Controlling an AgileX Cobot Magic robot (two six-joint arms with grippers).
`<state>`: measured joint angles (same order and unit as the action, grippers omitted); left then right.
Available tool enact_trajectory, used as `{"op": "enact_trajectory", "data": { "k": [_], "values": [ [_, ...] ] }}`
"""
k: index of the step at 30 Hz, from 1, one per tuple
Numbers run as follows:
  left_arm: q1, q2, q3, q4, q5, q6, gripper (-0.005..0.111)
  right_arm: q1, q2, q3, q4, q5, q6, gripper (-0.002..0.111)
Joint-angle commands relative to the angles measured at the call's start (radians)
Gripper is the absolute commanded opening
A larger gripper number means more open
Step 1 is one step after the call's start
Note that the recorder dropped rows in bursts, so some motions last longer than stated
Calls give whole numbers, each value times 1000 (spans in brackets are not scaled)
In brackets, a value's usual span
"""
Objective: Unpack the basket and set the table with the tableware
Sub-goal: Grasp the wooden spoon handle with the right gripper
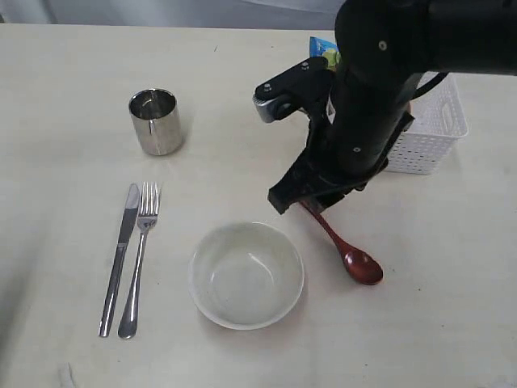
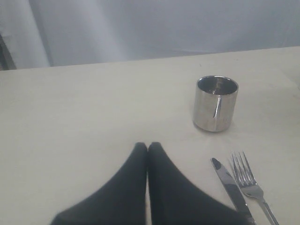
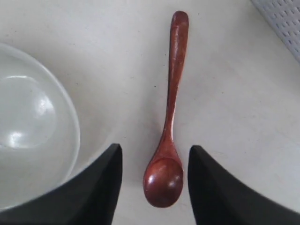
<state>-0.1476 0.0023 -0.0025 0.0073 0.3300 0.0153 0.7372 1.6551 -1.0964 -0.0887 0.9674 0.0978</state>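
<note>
The reddish-brown wooden spoon [image 1: 347,249] [image 3: 171,93] lies flat on the table [image 1: 65,65], just right of the white bowl [image 1: 246,275] [image 3: 28,126]. My right gripper [image 1: 313,196] [image 3: 155,147] hangs open over the spoon, and neither finger touches it. A steel cup [image 1: 155,121] [image 2: 215,103] stands upright at the back left. The knife [image 1: 119,259] [image 2: 229,185] and fork [image 1: 139,259] [image 2: 248,180] lie side by side in front of it. My left gripper [image 2: 148,146] is shut and empty, well above the table, and is outside the exterior view. The white basket [image 1: 432,129] [image 3: 281,18] stands at the back right.
A blue snack packet [image 1: 323,50] sticks up behind the right arm [image 1: 380,97], near the basket. The arm hides the basket's left side and its contents. The table's far edge runs along the top of the exterior view.
</note>
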Motion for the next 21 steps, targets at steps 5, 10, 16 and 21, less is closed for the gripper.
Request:
{"op": "enact_trajectory", "data": {
  "k": [5,10,16,21],
  "values": [
    [-6,-2,2,0,-9,-5,0,-3,101,20,-79,8,9,43],
    [-6,-2,2,0,-9,-5,0,-3,160,20,-73,-72,9,43],
    [-6,-2,2,0,-9,-5,0,-3,228,18,-74,-122,9,43],
    [-6,-2,2,0,-9,-5,0,-3,272,18,-100,-141,27,43]
  ]
}}
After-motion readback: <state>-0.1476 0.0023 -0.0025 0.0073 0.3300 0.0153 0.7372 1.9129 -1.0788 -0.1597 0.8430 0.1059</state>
